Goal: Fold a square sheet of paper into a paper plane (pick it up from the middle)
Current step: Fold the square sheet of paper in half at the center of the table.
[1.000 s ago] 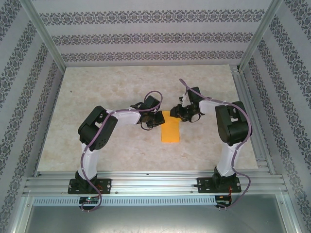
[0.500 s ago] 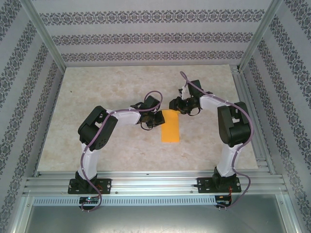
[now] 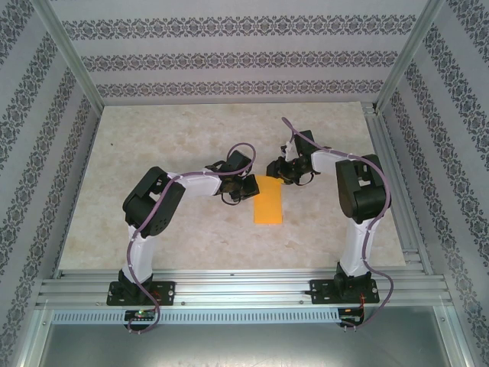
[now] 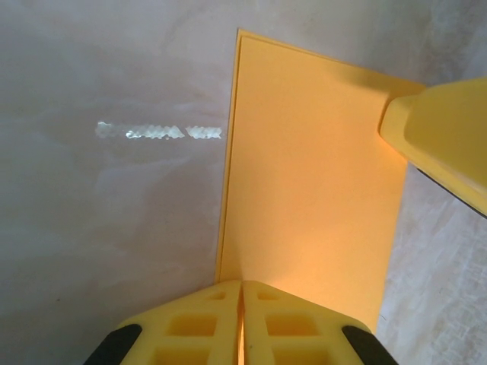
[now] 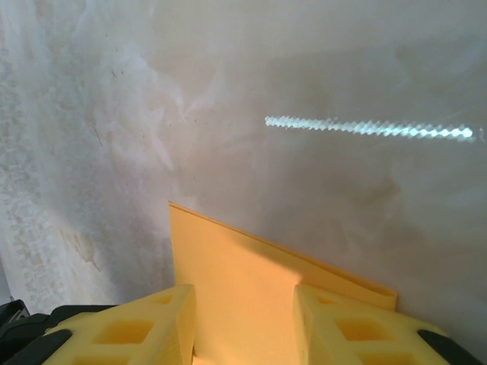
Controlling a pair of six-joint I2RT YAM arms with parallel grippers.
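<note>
Paper [image 4: 304, 190] touching closed left jaws, right apart

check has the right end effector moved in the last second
Yes. The right end effector has shifted toward the far wall and slightly left, measured against the folded orange-yellow paper sheet, which lies where it was.

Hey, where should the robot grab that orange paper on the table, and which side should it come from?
Probably the far short edge of the paper, both folded layers, coming in low from the far right, where the open right end effector straddles it. It lies flat on the table, so only an edge offers a bite. The shut left end effector sits at its left edge.
</note>
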